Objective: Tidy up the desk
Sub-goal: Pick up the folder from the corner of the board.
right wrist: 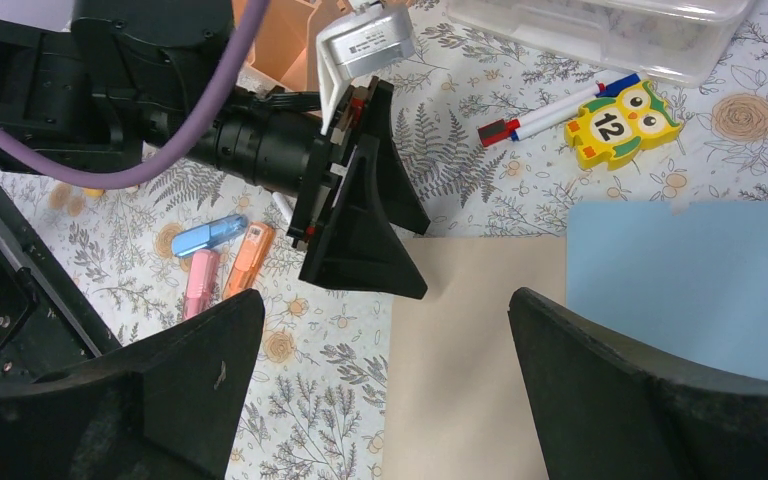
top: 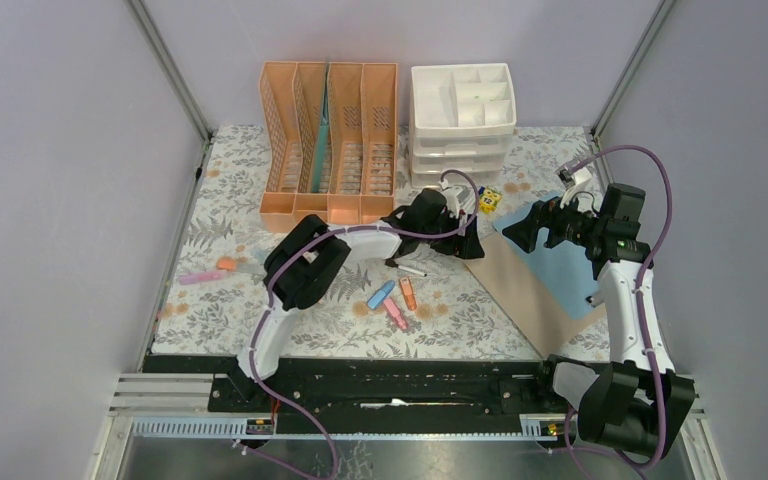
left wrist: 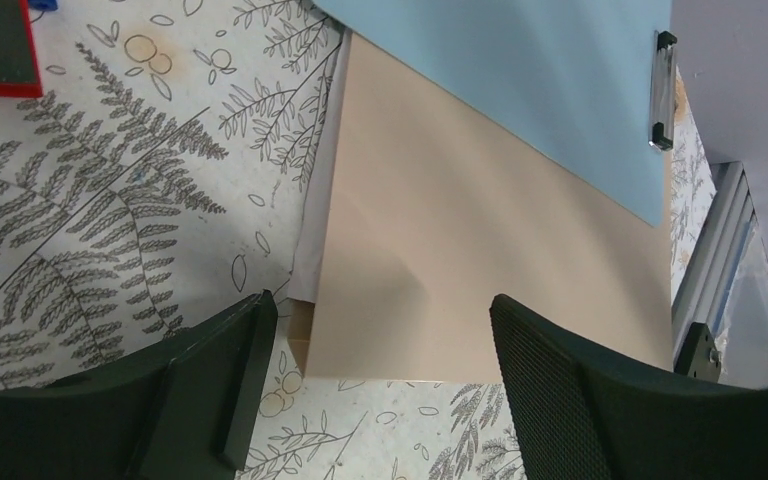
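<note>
Over the tan folder point(top: 520, 290), left pincer point(left wrist: 382, 315) and right pincer point(right wrist: 385, 305) point toward each other, both wide, empty.

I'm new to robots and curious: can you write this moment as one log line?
left gripper open above tan folder | right gripper open, empty | highlighters loose on desk

Back of desk point(top: 222, 190): file rack point(top: 328, 150) on the left, drawer unit point(top: 460, 125) right beside it. Owl tag point(top: 489, 201) and pen point(right wrist: 550, 112) lie just in front of the drawers. Folder point(top: 520, 300) on the right side, clipboard point(top: 563, 275) on top of it. Three markers point(top: 406, 294) centre front, two more point(top: 226, 264) far left. My left jaws hang over the folder's left edge.
</note>
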### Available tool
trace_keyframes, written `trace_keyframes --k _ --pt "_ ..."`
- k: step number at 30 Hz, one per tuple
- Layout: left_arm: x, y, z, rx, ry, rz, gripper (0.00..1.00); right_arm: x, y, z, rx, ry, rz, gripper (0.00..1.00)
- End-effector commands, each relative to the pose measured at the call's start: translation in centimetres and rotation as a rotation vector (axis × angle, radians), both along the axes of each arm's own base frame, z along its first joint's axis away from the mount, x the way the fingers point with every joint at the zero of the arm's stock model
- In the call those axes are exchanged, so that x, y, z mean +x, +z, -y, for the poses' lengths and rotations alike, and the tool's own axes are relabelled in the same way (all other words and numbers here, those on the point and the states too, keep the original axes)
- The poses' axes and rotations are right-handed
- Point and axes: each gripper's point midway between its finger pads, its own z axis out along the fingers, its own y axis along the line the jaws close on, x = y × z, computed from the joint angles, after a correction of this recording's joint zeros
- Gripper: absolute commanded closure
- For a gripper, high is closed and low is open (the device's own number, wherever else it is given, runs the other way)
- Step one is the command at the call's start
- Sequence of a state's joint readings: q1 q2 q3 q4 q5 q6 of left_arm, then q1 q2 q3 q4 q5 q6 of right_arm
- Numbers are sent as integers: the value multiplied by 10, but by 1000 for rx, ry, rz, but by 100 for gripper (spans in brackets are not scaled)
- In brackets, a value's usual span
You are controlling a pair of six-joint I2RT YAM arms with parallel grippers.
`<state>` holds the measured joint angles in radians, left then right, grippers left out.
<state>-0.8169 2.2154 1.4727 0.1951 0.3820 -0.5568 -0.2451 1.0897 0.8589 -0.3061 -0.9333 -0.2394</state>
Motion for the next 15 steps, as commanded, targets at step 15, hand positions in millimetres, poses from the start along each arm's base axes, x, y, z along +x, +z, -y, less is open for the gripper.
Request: trace_keyframes --k 15 --pt "9 10 14 -53 -52 -67 29 4 12 1 -8 10 44 0"
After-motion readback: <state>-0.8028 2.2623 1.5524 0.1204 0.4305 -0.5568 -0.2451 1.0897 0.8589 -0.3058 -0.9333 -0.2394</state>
